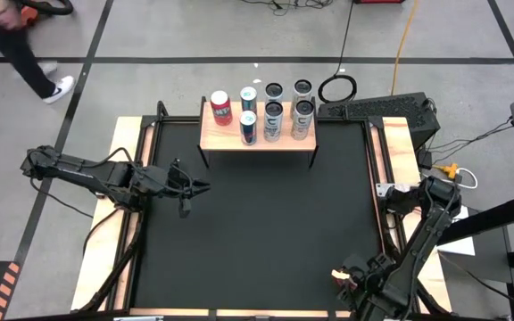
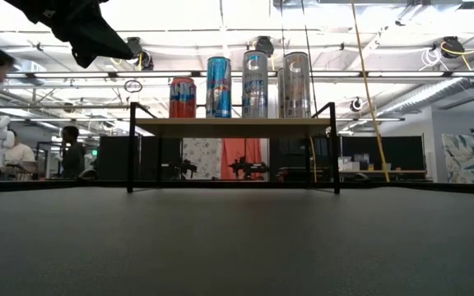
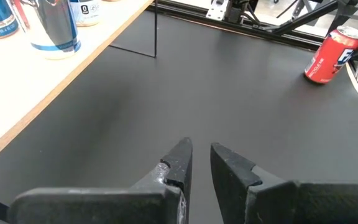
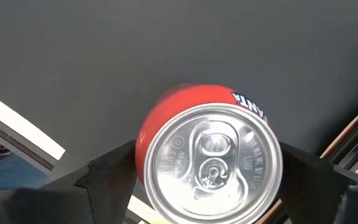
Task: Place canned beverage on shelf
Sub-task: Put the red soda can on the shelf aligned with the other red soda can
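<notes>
A red can (image 4: pixel 207 155) sits upright at the near right corner of the black table (image 1: pixel 257 232), its silver top facing straight up into the right wrist camera. The right gripper (image 4: pixel 207 177) hangs directly above it, fingers spread wide on either side of the can's body, apparently not yet pressing it. The can's long axis is vertical, in line with the gripper's reach. The right arm is by far the nearer one. The shelf (image 1: pixel 217 138), a light wood board on thin black legs, stands at the far edge, well apart, already carrying seven cans. The left gripper (image 1: pixel 190 187) waits over the table's left side, fingers nearly together, holding nothing.
</notes>
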You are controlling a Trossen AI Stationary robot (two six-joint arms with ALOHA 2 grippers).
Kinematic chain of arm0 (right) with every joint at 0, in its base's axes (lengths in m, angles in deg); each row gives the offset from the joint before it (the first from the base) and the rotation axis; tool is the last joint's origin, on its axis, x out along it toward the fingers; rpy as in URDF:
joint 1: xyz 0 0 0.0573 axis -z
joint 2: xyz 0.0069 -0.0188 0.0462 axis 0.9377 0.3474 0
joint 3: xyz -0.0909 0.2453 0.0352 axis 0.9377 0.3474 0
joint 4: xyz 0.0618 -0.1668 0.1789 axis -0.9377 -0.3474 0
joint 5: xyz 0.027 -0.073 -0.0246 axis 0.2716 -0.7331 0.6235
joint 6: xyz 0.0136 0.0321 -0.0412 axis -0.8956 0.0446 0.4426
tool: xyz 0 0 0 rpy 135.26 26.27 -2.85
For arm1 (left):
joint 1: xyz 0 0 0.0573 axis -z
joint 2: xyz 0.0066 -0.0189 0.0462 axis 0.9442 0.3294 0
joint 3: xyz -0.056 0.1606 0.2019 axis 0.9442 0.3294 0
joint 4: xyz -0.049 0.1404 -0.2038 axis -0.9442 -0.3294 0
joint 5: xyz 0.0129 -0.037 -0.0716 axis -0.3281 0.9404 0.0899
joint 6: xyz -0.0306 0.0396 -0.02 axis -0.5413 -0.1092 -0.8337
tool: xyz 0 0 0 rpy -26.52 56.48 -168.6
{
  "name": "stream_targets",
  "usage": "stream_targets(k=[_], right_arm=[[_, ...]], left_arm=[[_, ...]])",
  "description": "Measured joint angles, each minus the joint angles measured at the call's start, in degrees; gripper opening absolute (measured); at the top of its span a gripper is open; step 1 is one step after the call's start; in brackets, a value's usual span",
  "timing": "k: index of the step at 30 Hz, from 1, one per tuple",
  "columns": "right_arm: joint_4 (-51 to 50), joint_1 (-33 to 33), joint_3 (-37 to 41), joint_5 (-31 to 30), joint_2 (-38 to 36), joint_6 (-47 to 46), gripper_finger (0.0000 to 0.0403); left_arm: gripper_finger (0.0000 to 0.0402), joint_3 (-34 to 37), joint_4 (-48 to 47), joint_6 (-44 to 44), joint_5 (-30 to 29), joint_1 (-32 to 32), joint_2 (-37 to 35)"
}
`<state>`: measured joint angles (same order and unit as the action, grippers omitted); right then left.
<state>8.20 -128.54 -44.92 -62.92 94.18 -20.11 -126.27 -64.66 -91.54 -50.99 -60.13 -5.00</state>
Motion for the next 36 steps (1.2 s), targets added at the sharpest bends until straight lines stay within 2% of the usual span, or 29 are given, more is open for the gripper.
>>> stream_targets(k=[17, 26, 36], right_arm=[[3.23, 0.0, 0.02, 0.09, -0.02, -5.39, 0.0322], [2.9, 0.02, 0.02, -3.03, -0.02, -3.22, 0.0322], [1.92, 0.02, 0.02, -2.73, -0.02, -5.4, 0.0322]], left_arm=[[0.006, 0.0, -0.2, 0.09, -0.02, 0.01, 0.0], [0.006, 0.0, -0.2, 0.07, -0.02, 0.0, -0.01], [0.006, 0.0, -0.2, 0.08, -0.02, 0.01, -0.01]])
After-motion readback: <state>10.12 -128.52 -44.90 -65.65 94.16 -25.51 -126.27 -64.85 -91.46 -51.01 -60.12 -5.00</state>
